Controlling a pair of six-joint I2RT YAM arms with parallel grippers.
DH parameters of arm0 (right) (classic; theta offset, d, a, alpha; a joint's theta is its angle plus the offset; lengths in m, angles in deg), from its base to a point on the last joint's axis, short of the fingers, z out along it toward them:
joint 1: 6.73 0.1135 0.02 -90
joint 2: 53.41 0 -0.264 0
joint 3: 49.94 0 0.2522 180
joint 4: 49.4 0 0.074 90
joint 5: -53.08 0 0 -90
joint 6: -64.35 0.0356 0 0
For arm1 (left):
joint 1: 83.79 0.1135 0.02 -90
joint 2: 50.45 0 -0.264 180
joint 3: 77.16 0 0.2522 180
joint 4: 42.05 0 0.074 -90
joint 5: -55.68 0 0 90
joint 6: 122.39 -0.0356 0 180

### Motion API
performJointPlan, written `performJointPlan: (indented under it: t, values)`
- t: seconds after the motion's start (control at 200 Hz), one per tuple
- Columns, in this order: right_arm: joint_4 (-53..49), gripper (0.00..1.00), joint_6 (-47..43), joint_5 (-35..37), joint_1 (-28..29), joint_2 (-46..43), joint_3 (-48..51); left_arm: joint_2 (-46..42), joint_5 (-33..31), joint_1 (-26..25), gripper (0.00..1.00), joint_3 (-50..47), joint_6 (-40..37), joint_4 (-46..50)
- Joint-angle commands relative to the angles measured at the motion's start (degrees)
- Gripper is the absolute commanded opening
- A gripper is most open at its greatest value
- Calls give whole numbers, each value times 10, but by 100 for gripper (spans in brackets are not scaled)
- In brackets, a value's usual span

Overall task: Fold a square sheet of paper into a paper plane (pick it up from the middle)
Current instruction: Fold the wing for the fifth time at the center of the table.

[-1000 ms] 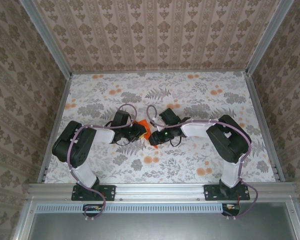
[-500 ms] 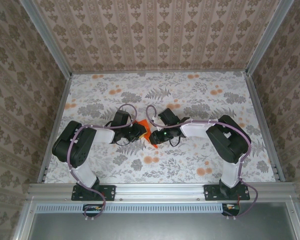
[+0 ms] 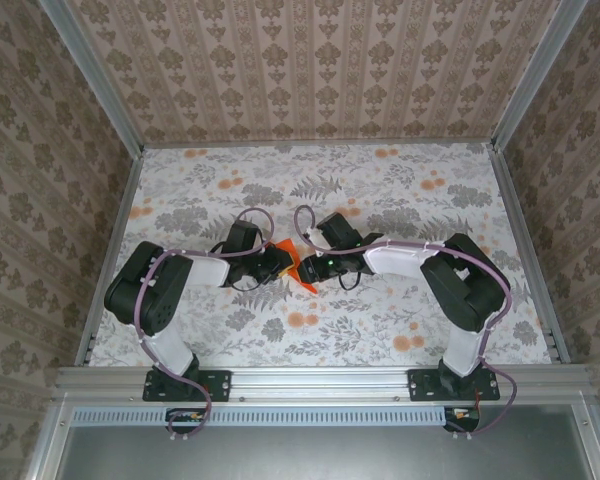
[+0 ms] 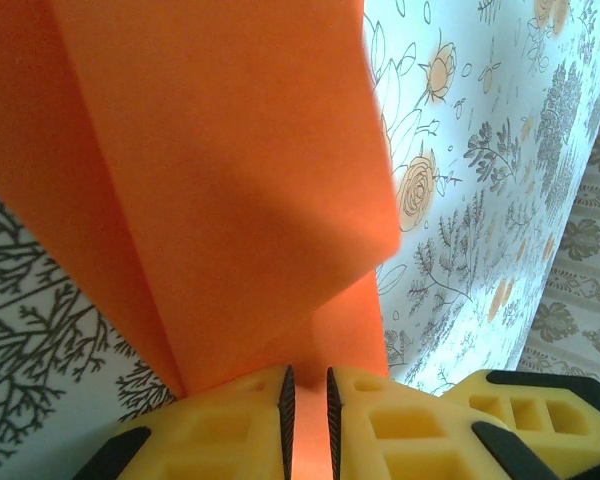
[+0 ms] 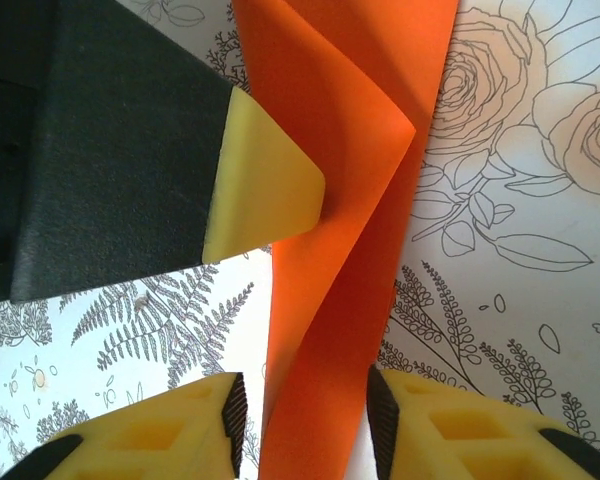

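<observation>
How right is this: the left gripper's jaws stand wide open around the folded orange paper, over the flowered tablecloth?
Wrong in one point. The left gripper is nearly shut, its jaws pressing on the folded orange paper, over the flowered tablecloth. The left wrist view shows this.

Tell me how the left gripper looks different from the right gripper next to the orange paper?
The left gripper has its jaws nearly shut, while the right gripper has its jaws wide apart. The left gripper presses on the orange paper. The right gripper only straddles it, with the tablecloth showing beside one jaw. Both have yellow jaws, and both meet at the same folded sheet.
</observation>
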Motion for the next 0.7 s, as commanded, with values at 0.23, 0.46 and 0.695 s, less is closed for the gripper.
performJointPlan:
  t: [0.23,0.46,0.695]
  values:
    - [-9,33,1,-11,18,18,-17,10,-3,-2,20,5,-9,-3]
    - [-7,27,1,-6,18,30,-16,9,-2,-1,19,5,-8,-4]
    - [-5,18,5,-16,18,31,-12,-15,2,5,20,5,-14,2]
